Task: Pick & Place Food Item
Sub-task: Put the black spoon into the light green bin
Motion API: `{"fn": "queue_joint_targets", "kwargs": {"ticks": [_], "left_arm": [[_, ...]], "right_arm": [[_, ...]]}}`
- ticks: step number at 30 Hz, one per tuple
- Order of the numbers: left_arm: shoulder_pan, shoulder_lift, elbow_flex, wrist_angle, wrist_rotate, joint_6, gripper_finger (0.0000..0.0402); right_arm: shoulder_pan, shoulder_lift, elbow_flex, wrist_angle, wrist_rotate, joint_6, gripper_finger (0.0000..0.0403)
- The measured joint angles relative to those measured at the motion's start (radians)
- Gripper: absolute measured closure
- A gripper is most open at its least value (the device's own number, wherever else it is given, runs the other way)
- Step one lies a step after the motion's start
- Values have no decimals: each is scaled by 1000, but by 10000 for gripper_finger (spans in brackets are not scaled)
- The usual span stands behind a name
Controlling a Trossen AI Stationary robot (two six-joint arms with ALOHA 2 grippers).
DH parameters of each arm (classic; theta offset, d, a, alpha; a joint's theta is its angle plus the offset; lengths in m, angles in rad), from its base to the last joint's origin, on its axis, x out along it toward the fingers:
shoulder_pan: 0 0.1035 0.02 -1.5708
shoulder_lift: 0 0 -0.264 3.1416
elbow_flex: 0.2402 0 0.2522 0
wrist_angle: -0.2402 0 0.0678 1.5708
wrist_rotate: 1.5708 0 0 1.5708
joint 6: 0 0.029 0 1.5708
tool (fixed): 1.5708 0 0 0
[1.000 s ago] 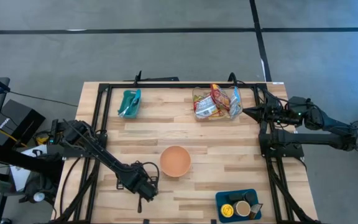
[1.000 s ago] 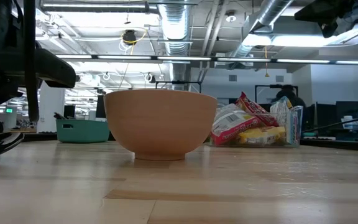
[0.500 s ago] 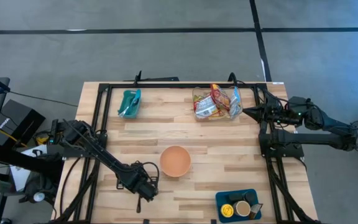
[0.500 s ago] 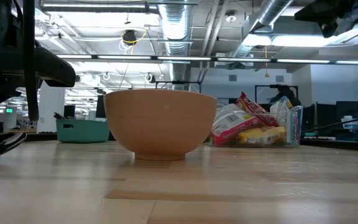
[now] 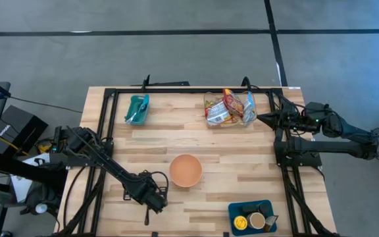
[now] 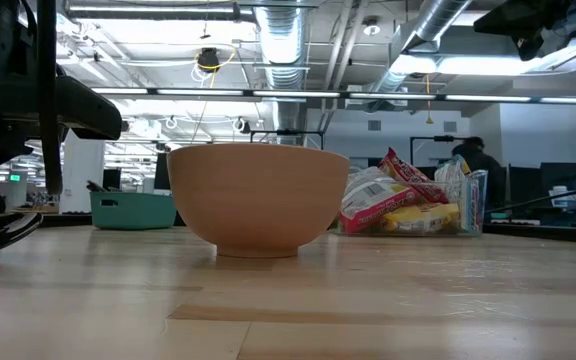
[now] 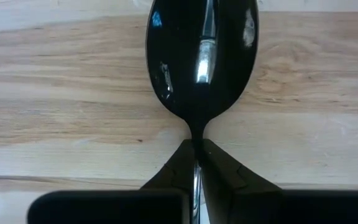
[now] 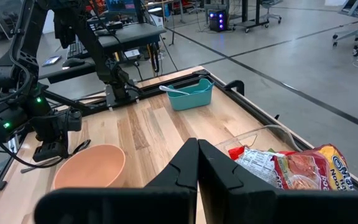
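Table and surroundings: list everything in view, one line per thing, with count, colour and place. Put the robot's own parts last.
bowl: one, orange-tan, upright at the table's centre
spoon: one, black, held by its handle over the wood by the left gripper, left of the bowl
snack packets: a pile of several, red, yellow and clear, far edge right of centre
teal bin: one, teal, far left, with a utensil lying in it
blue tray: one, blue, near right edge, holding small containers, one with a yellow top
person: one, dark clothing, in the room behind the table
left gripper: one, dark, near edge left of the bowl, shut on the spoon
right gripper: one, dark, shut, empty, beside the snack packets
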Motion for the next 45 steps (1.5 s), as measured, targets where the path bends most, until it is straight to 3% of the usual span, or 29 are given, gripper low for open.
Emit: {"fn": "queue_joint_targets", "kwargs": {"ticks": [8, 14, 21, 35, 40, 45], "left_arm": [[0, -3, 0, 1, 0, 0, 397], [2, -77, -6, -34, -47, -2, 397], [1, -237, -3, -48, -290, 17, 395], [15, -502, -2, -48, -894, 310, 394], [85, -563, -1, -51, -998, 462, 396], [227, -624, -1, -51, -1016, 669, 394]], "right_arm": [[0, 0, 0, 0, 0, 1, 403], [0, 0, 0, 0, 0, 1, 403], [0, 0, 0, 1, 0, 1, 403], [0, 0, 0, 0, 0, 1, 403], [0, 0, 0, 0, 0, 1, 403], [0, 0, 0, 0, 0, 2, 403]]}}
